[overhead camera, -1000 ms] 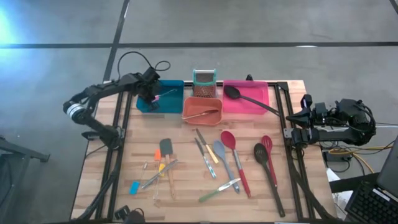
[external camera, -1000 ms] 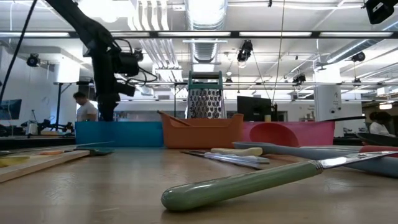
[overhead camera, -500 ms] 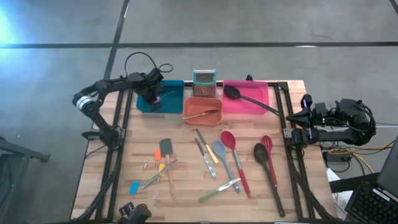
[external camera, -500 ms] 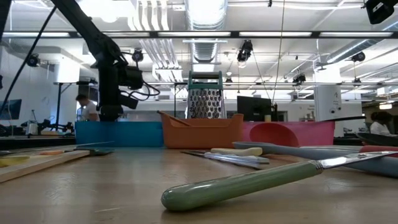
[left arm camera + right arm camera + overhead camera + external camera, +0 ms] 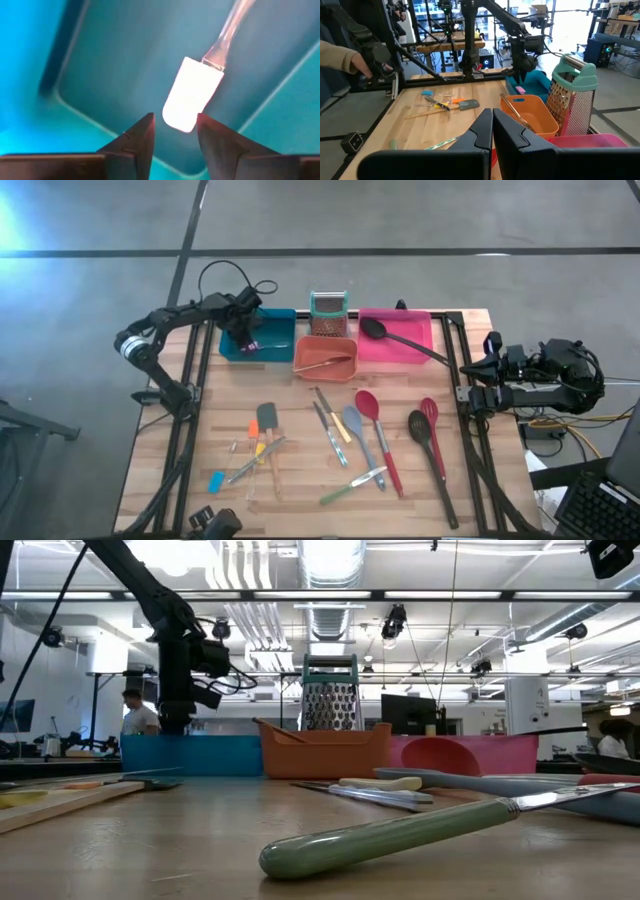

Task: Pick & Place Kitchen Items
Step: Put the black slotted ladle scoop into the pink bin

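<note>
Left gripper (image 5: 174,131): fingers apart, poised over the blue bin (image 5: 275,345) — nothing clamped.
Pink-headed spatula (image 5: 192,95): lying inside the blue bin, head just beyond the fingertips, clear of them.
Right gripper (image 5: 492,131): fingers together, empty, parked off the table's right edge.
Orange bin (image 5: 325,357): between blue bin and pink bin (image 5: 405,345), one slim utensil inside.
Black spoon (image 5: 400,340): resting across the pink bin.
Remaining utensils (image 5: 350,435): scattered on the wooden table (image 5: 300,480) — red, grey, black spoons and spatulas, small cutlery.
</note>
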### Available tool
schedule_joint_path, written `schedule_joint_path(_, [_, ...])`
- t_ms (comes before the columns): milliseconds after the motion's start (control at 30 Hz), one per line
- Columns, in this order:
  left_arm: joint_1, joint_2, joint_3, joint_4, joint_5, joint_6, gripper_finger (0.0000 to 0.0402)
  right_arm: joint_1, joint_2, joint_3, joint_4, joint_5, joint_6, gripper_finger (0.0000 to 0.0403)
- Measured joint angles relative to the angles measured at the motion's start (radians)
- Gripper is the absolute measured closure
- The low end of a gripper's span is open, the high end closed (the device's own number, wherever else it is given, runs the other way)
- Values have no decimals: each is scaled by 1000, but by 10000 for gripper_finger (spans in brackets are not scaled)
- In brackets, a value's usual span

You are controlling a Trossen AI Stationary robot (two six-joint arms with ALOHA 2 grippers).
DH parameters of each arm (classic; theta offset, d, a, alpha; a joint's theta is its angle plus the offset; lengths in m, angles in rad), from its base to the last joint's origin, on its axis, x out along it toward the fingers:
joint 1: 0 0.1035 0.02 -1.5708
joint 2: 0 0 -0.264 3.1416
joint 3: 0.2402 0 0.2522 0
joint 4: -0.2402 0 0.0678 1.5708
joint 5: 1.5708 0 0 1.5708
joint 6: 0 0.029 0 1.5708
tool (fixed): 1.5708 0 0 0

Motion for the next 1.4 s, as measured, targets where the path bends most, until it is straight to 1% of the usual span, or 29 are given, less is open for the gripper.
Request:
schedule_joint_path(167, [0, -4, 73, -126, 0, -14, 221, 0, 0, 0, 0, 0, 0, 394])
schedule_joint_path(433, [-1, -5, 237, -352, 1, -23, 220, 0, 0, 0, 0, 0, 0, 394])
schedule_joint_path(667, [-15, -5, 428, -517, 15, -74, 220, 0, 0, 0, 0, 0, 0, 394])
schedule_joint_path(800, [-38, -9, 561, -584, 73, -111, 222, 0, 0, 0, 0, 0, 0, 394])
schedule_joint_path(967, [-96, -53, 698, -592, 196, -181, 223, 0, 0, 0, 0, 0, 0, 394])
schedule_joint_path(1067, [-149, -96, 764, -589, 248, -234, 223, 0, 0, 0, 0, 0, 0, 394])
schedule_joint_path(1233, [-275, -194, 822, -520, 276, -308, 223, 0, 0, 0, 0, 0, 0, 394])
schedule_joint_path(1400, [-433, -299, 822, -382, 267, -367, 223, 0, 0, 0, 0, 0, 0, 394])
